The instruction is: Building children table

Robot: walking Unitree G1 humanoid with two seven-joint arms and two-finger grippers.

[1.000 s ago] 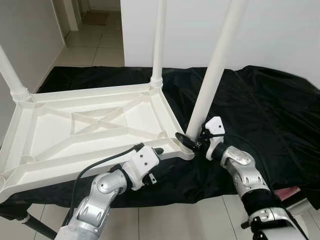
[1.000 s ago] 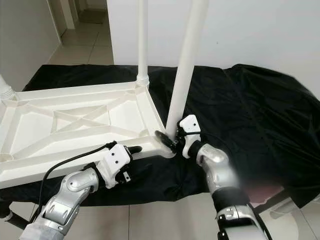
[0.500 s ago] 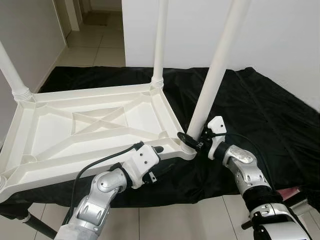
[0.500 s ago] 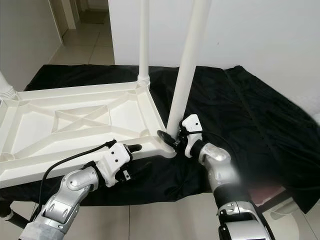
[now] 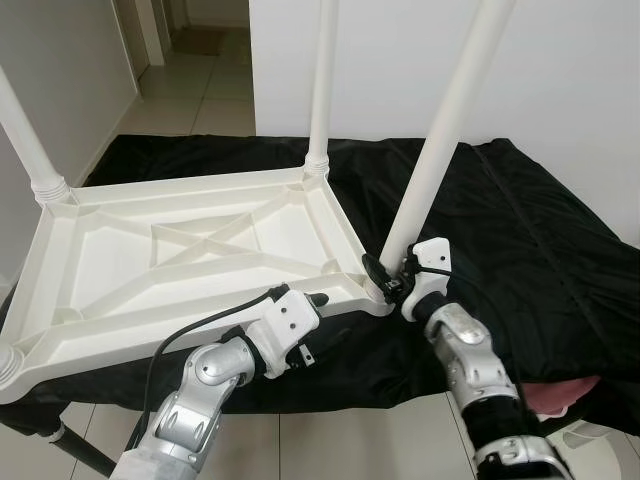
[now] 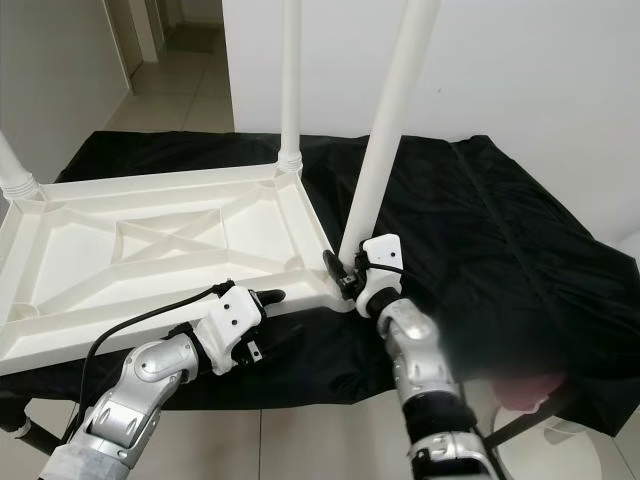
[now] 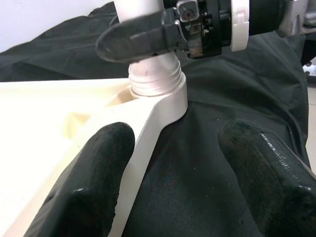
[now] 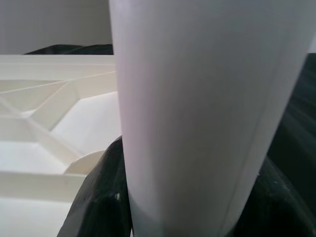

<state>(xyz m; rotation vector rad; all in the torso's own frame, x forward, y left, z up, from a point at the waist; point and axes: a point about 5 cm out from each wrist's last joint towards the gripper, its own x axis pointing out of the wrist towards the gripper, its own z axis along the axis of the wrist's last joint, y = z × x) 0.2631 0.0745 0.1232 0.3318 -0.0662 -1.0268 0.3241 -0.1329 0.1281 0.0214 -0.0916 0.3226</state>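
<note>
The white tabletop [image 5: 190,250] lies upside down on a surface draped in black cloth [image 5: 520,230], ribbed underside up, so the corner sockets face upward to take legs. Two legs already stand in the far corners. The near-right leg [image 5: 440,150] leans slightly in its corner socket [image 7: 158,91], probably not fully seated, though the joint is partly hidden. The right end effector [image 5: 385,280] clamps this leg just above the socket to steer it. The left end effector [image 7: 182,182] is spread wide, one finger touching the tabletop's near rim, seemingly to steady it.
</note>
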